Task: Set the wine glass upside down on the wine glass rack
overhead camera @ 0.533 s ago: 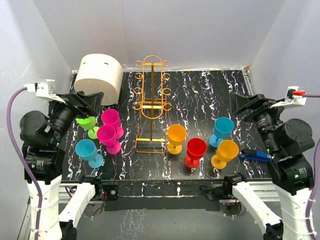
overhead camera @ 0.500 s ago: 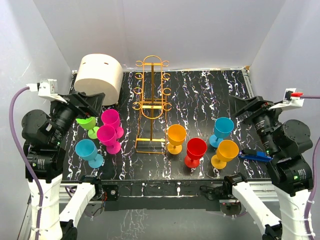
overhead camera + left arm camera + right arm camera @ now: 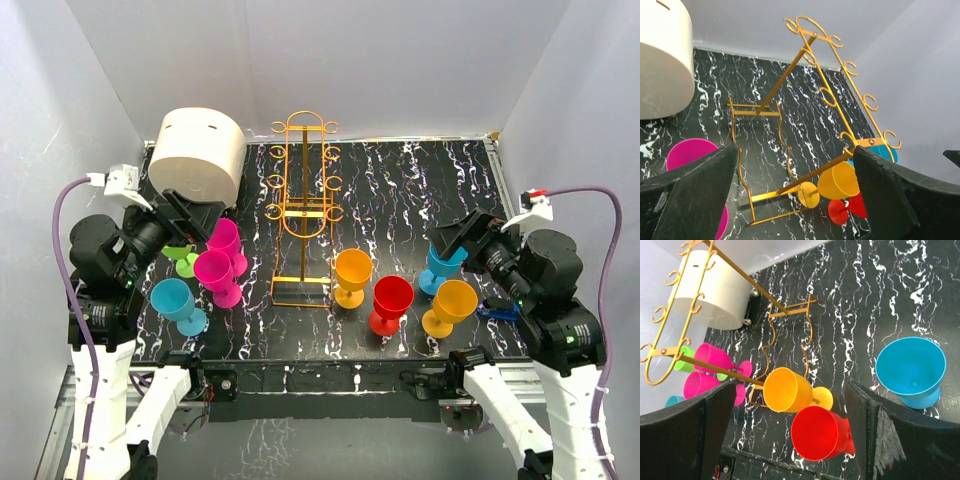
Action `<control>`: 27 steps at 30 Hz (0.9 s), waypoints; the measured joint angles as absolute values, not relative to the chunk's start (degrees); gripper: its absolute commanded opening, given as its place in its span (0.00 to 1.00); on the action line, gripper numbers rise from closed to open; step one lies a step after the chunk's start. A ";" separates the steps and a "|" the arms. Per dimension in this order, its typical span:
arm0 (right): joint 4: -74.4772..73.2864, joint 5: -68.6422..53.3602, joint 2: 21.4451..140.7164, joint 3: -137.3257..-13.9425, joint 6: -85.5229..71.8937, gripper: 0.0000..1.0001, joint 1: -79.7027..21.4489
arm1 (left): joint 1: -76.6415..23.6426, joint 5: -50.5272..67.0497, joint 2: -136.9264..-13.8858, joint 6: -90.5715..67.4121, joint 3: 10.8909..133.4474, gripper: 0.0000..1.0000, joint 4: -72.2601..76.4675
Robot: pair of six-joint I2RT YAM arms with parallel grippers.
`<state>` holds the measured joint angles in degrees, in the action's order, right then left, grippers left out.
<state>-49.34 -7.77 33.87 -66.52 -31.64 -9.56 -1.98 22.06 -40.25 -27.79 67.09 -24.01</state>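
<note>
The golden wire wine glass rack stands upright at mid-table, with no glass on it. Several plastic wine glasses stand upright around it: green, two magenta, blue on the left; orange, red, orange, blue on the right. My left gripper is open and empty above the green and magenta glasses. My right gripper is open and empty above the blue glass. The left wrist view shows the rack between my fingers; the right wrist view shows the orange and red glasses.
A cream cylindrical container stands at the back left, just behind my left gripper. A small blue tool lies by the right edge. White walls enclose the black marbled table.
Both arms have swung inward: the left gripper moved right toward the magenta glasses, and the right gripper moved left and down toward the blue glass. No glass has moved.
</note>
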 measured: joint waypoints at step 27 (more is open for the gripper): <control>-53.12 7.14 62.65 -59.00 -24.10 0.52 -9.19 | -1.89 24.80 -38.09 -27.33 71.37 0.99 -28.23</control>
